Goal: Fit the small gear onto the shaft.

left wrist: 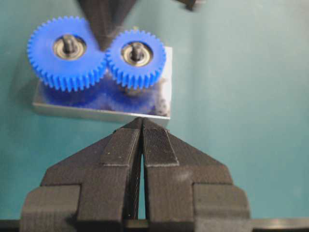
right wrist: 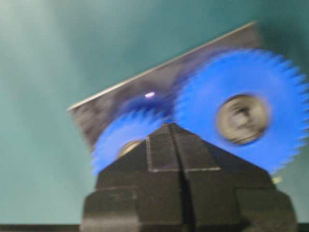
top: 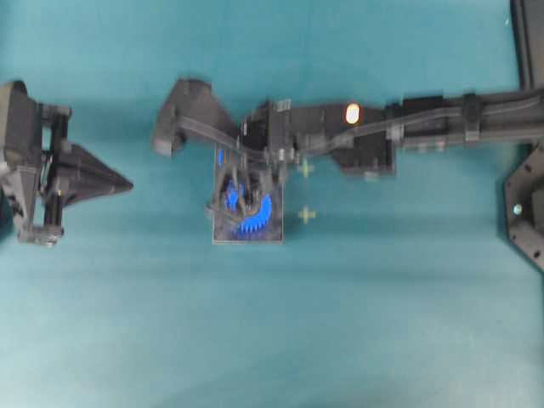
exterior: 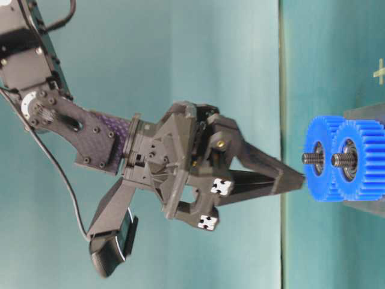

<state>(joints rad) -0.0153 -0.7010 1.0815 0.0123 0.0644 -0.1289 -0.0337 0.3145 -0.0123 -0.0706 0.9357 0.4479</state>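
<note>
Small gear (left wrist: 136,57) on shaft (left wrist: 137,48), larger gear (left wrist: 66,51) meshing

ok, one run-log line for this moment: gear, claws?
small blue toothed plastic gear: on thin metal shaft, meshing larger blue gear | right claw: shut, holding nothing, tip between gears | left claw: shut, off grey plate

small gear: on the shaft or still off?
On. In the left wrist view the small gear lies flat over the plate, shaft poking through its hub, teeth against the larger gear.
</note>
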